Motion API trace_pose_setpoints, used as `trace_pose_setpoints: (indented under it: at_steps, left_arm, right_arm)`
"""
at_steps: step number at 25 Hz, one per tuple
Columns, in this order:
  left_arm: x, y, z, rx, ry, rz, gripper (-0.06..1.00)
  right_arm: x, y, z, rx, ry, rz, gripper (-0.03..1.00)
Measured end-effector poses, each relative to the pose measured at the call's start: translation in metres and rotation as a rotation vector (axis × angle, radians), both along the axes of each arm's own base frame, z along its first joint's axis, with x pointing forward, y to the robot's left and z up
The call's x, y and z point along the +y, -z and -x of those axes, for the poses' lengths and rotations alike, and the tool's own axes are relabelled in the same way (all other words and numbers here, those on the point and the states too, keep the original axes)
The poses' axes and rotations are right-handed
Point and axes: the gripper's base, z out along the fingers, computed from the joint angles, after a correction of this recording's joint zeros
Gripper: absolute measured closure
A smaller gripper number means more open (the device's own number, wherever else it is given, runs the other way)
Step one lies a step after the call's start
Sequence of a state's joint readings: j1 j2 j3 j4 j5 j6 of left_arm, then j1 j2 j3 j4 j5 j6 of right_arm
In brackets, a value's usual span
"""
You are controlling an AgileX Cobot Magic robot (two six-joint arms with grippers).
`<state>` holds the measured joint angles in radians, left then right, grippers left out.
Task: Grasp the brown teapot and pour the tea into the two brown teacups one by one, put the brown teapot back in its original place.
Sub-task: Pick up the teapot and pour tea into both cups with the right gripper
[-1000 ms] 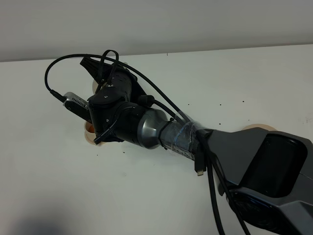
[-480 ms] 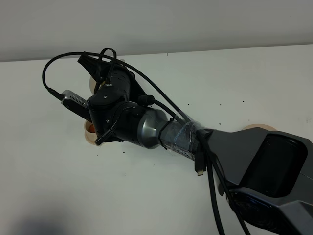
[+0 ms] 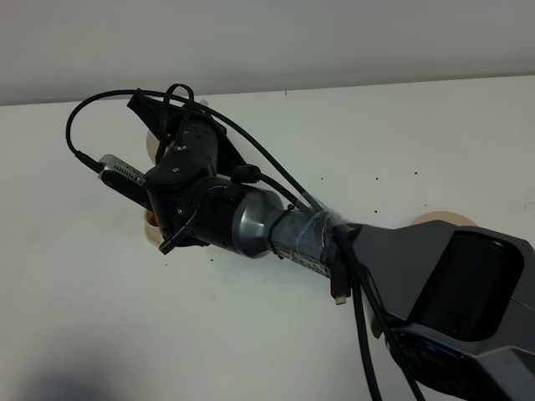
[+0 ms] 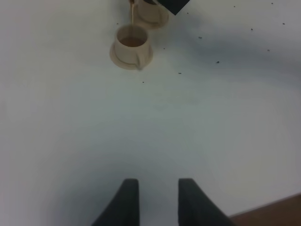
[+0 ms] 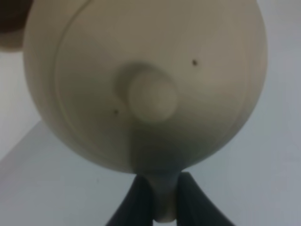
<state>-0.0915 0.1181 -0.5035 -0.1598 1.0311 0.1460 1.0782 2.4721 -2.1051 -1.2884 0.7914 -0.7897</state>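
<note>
Since the earlier frames the right arm (image 3: 276,230) has swung slightly toward the left of the high view, taking its wrist with it. We see this arm and its black cables (image 3: 338,280) cross the white bench (image 3: 100,317) and cover most of the scene. The round tan plate (image 3: 436,219) shows only as a sliver behind the arm's upper link, well apart from the wrist. The two teacups (image 3: 153,227) are almost wholly hidden under the wrist.

From the left wrist we see the left hand (image 4: 155,200) released and empty above bare bench, fingers apart. Well beyond it the cups stand close together, each on a saucer (image 4: 116,54). The nearer teacup (image 4: 132,41) holds brown tea and receives a thin brown stream (image 4: 132,12). The farther teacup (image 4: 151,13) is partly covered by a black part.

From the right wrist we see the right hand (image 5: 162,193) clenched on the loop handle (image 5: 162,209) of the brown teapot (image 5: 141,56). The pot lies directly ahead of the fingers, held over the cups. Its body is round, squat and pale tan, with a few dark specks, and its knobbed lid (image 5: 151,96) faces the camera.
</note>
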Motion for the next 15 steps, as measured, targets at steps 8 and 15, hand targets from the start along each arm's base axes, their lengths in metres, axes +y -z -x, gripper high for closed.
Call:
trace_pose_setpoints:
  at_steps: [8,15]
  left_arm:
    - [0.0,0.0,0.0,0.0,0.0,0.0,0.72]
    - [0.0,0.0,0.0,0.0,0.0,0.0,0.72]
  right_arm:
    - [-0.0008,0.0,-0.0002,0.0,0.009,0.001,0.86]
    - [-0.0021,0.0,-0.0005,-0.002,0.023,0.006,0.86]
